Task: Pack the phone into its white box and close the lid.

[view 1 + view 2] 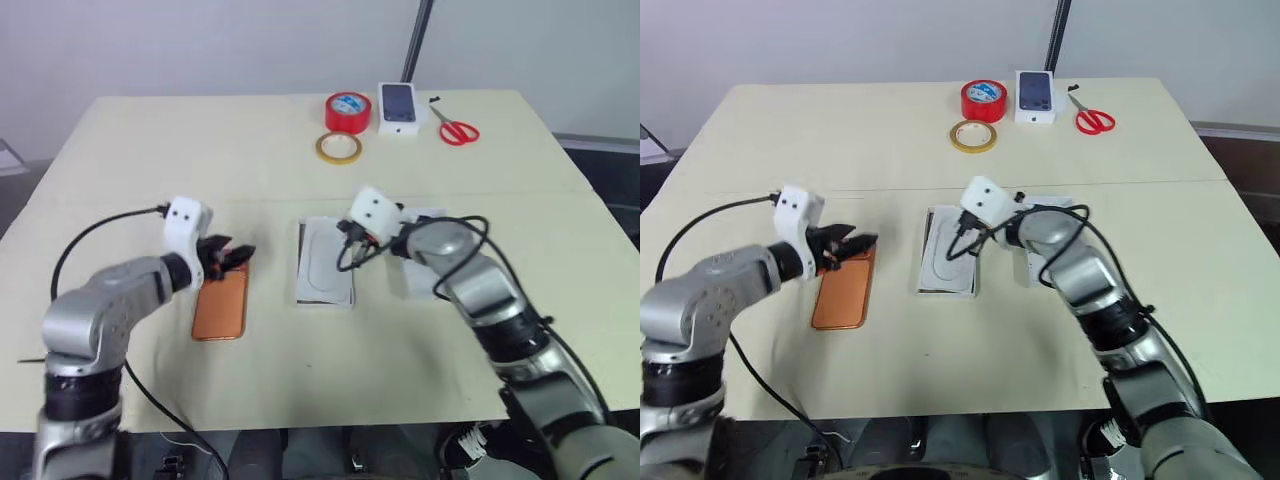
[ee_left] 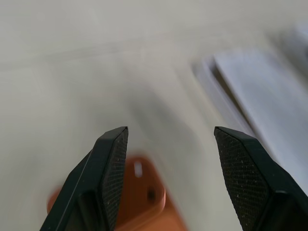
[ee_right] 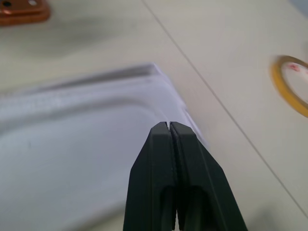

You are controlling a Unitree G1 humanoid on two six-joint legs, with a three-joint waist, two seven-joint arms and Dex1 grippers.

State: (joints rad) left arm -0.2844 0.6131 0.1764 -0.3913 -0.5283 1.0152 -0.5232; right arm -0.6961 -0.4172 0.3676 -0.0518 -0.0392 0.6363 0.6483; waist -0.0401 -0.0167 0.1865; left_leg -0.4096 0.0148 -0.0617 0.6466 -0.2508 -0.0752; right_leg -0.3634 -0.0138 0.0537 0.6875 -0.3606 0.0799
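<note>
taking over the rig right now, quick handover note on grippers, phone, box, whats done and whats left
Left gripper: open, empty, over the far end of the phone.
Right gripper: shut, holding nothing, tips above the white box.
The phone lies back up on the table, to the left of the box and apart from it.
The box sits open at table centre with only a white insert in it. A white piece, probably the lid, lies to its right, partly hidden by the right arm.
Done: nothing packed.
Left: pick up the phone, lay it in the box, close the lid.
</note>
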